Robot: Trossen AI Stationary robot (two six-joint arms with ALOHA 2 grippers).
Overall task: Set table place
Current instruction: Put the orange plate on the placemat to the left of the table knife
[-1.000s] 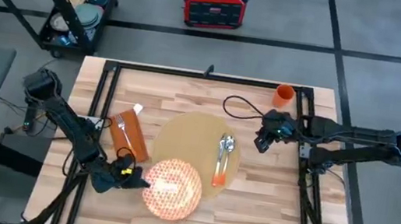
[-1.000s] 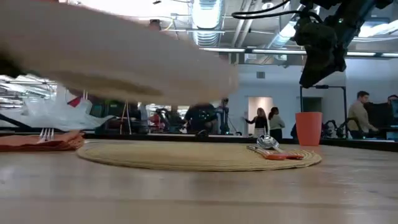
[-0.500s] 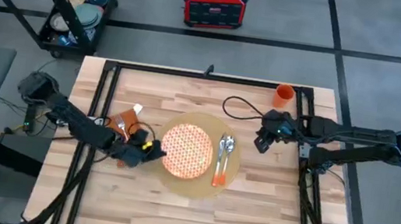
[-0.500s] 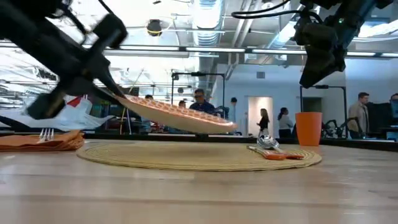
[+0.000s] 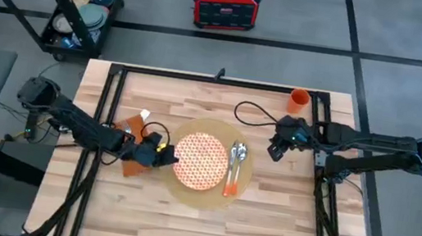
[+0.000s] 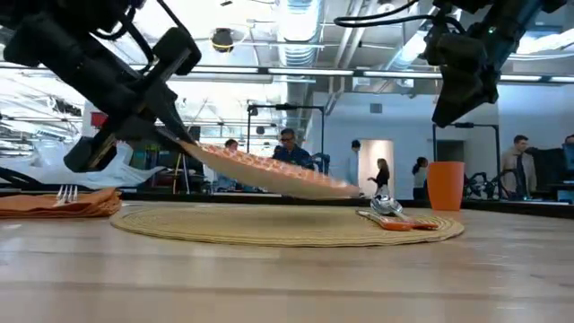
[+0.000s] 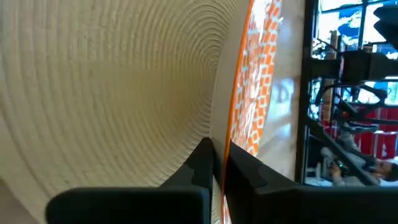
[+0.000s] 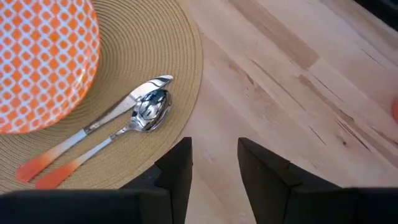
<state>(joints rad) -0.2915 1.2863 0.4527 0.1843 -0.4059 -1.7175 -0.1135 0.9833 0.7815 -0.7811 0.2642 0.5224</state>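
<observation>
Orange-patterned plate [image 5: 201, 161] tilted above woven placemat [image 5: 176, 188], rim pinched by left claw [image 5: 166, 155]. Spoon and knife [image 5: 233, 169] just beside plate. Right claw [image 5: 275, 148] spread, hovering over bare counter [image 5: 279, 219].

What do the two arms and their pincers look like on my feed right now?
Both arms are dark, slender and jointed. The left pincer has a yellow spot on its black wrist block and loose black cable along the arm. The right pincer hangs from a blocky black head with a small teal light; a black cable loops across the table behind it. Fingers are flat, matte black.
</observation>
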